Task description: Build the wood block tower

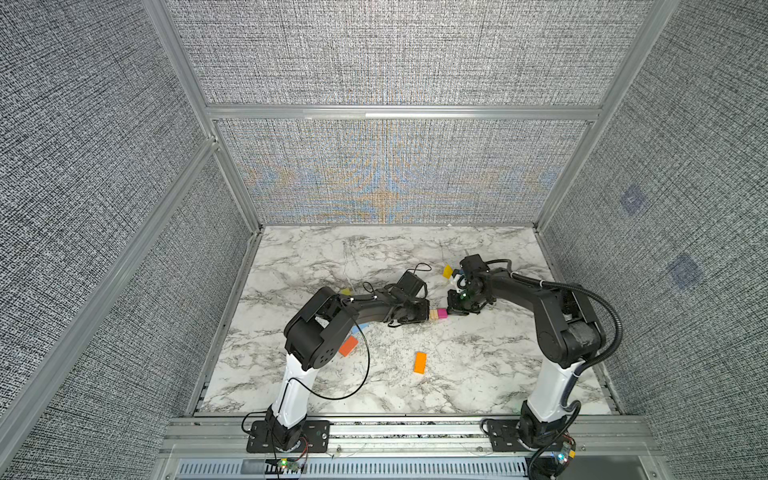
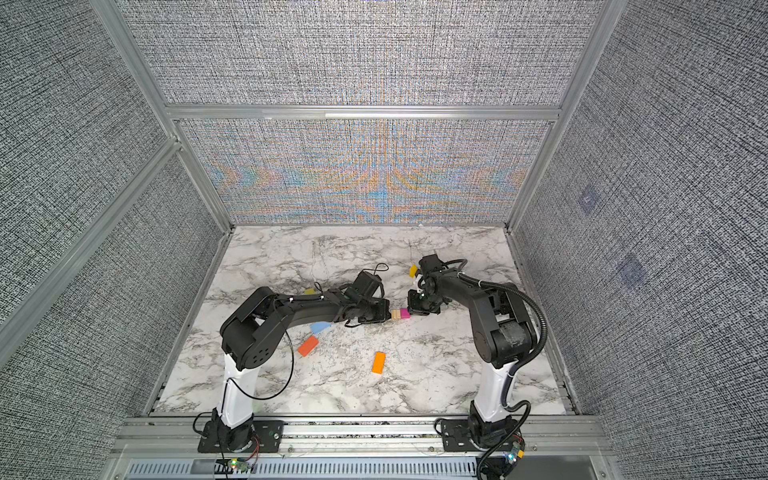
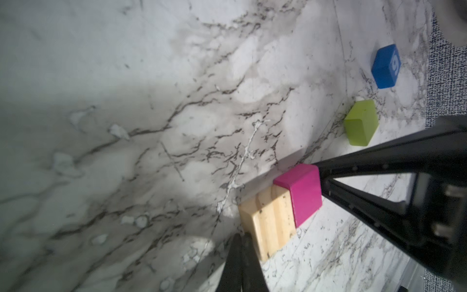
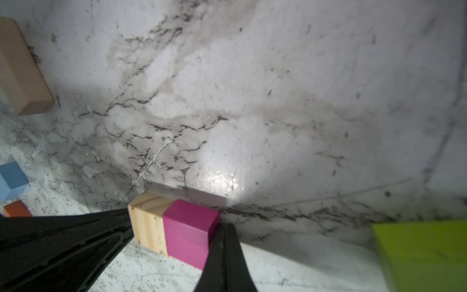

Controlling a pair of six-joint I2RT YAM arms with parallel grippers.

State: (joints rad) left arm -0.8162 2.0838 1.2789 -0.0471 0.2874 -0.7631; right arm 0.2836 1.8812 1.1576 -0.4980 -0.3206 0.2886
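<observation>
Both pinched shut and empty, left end effector and right end effector are pressing one bare wood block against one magenta cube mid-surface; two orange bars are lying apart from them.

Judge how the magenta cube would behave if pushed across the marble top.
Probably slides rather than rolls: the magenta cube sits flat-faced on the smooth marble top. Likely rigid; its edges look crisp against the bare wood block touching it. Its painted faces may be a little slippery for the shut right hand.
</observation>
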